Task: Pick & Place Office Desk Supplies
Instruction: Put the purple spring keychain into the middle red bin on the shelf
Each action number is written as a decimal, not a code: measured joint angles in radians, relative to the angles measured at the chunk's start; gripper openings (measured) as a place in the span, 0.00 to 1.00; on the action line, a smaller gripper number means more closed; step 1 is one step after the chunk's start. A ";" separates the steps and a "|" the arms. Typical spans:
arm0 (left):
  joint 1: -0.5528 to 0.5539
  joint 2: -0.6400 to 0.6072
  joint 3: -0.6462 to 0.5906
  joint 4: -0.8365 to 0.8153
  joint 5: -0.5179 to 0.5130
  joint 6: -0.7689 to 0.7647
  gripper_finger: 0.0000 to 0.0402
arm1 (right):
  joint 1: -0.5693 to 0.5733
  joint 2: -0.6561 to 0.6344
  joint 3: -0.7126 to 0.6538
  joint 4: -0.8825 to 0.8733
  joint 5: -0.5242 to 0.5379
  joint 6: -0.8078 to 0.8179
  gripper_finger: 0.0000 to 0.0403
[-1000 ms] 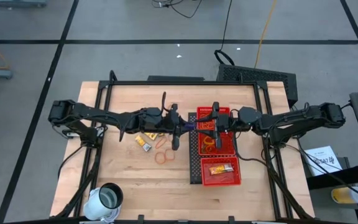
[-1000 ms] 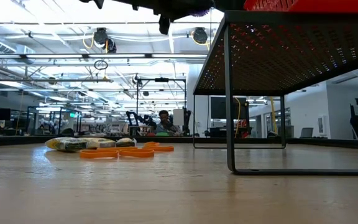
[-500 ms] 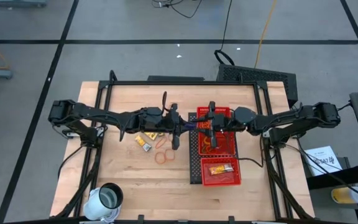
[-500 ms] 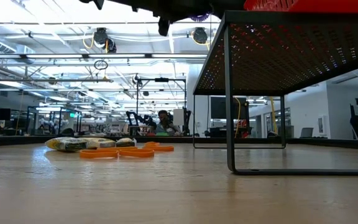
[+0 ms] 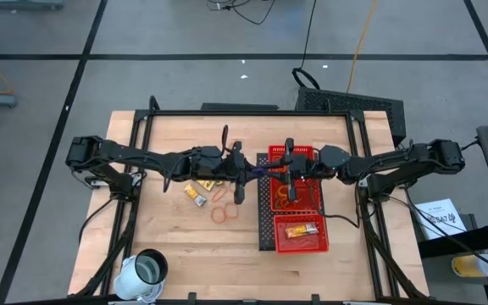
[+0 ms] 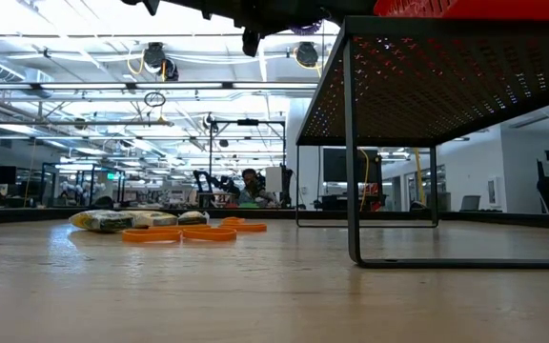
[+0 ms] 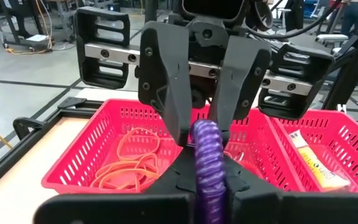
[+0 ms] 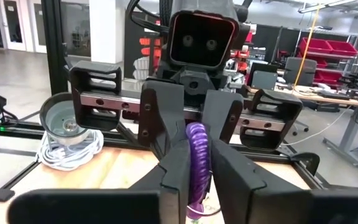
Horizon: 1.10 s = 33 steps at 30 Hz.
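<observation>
Right now a purple coiled loop is being pinched by both the left gripper and right gripper above the red mesh tray's left edge; tugging could be snapping it.

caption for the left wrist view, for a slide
Both end effectors pinch a purple coiled loop above the red mesh tray holding rubber bands.

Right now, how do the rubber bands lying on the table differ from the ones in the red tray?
The rubber bands on the table lie on bare wood beside the yellow packets, a few loops spread apart. The rubber bands in the tray sit piled in one compartment of the red tray, loops overlapping in a tangle. The table ones lie flat; the tray ones partly lean on the mesh wall. Both are thin orange loops.
</observation>
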 joint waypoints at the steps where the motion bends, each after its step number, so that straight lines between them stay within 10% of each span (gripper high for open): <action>1: 0.000 0.000 0.000 -0.001 -0.001 0.001 0.02 | 0.000 0.000 0.000 -0.004 0.000 -0.002 0.11; 19: -0.002 -0.032 0.000 0.003 -0.001 -0.026 0.46 | 0.000 -0.038 0.000 -0.041 0.006 -0.064 0.02; 33: 0.023 -0.237 0.000 -0.352 -0.138 -0.012 0.64 | 0.083 -0.380 0.000 -0.522 0.002 0.014 0.02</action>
